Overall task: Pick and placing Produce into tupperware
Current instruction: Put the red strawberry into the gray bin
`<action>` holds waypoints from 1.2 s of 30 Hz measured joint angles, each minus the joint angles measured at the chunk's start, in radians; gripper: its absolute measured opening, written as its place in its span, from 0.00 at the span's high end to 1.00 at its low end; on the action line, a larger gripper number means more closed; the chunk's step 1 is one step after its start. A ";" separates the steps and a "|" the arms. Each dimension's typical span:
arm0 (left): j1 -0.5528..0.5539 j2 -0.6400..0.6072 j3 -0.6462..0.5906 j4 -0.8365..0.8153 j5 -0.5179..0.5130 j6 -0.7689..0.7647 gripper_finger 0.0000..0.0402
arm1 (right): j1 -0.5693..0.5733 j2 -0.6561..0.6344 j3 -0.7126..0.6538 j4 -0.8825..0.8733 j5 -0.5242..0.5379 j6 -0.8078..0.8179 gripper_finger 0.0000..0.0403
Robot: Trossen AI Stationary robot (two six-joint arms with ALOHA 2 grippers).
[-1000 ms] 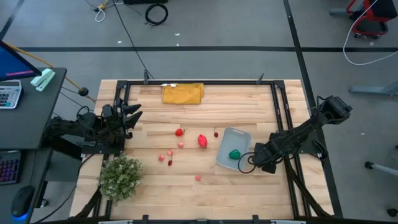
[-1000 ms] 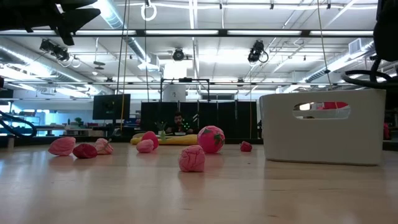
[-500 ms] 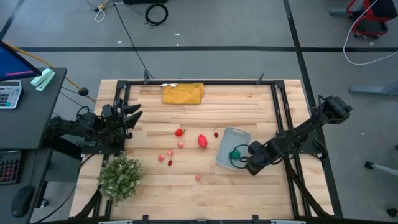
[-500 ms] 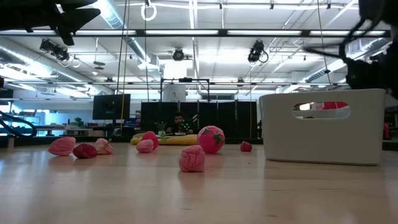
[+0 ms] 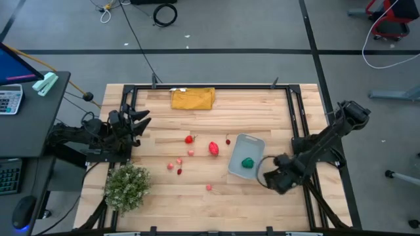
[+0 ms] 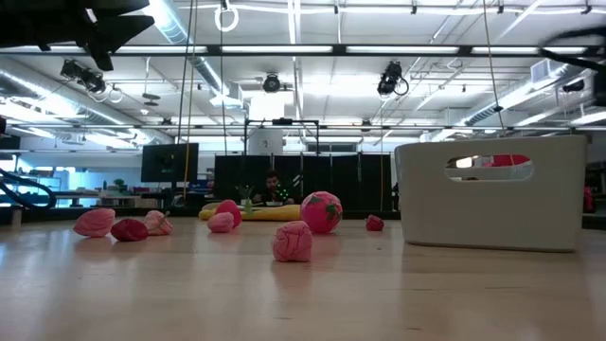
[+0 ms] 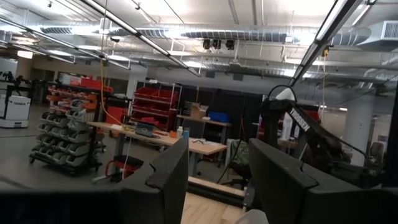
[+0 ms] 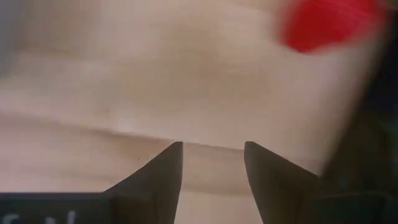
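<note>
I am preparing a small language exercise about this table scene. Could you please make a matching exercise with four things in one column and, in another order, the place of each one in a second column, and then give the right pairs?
Things:
1. green piece
2. mustard-yellow cloth
3. bushy plant
4. right gripper

Places:
A. at the table's far edge, in the middle
B. inside the tupperware
C. at the table's near left corner
D. just off the container's near right corner, above the wood

Right pairs: 1-B, 2-A, 3-C, 4-D
</note>
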 joint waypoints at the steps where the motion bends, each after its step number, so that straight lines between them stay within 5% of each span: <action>1: 0.000 0.000 0.000 -0.009 0.000 0.000 0.57 | 0.026 0.000 -0.003 -0.028 -0.001 0.072 0.55; 6: 0.000 0.000 0.000 -0.019 0.000 0.000 0.57 | 0.107 0.000 -0.019 -0.136 0.001 0.259 0.55; 12: 0.000 0.000 0.000 -0.019 0.000 -0.001 0.57 | 0.103 0.000 -0.082 -0.192 0.155 0.251 0.55; 19: 0.000 0.000 0.000 -0.019 0.000 -0.001 0.57 | 0.096 0.031 -0.144 -0.093 0.064 0.266 0.55; 36: 0.000 0.000 0.000 -0.019 0.000 -0.001 0.57 | 0.089 0.103 -0.142 -0.095 0.203 0.198 0.54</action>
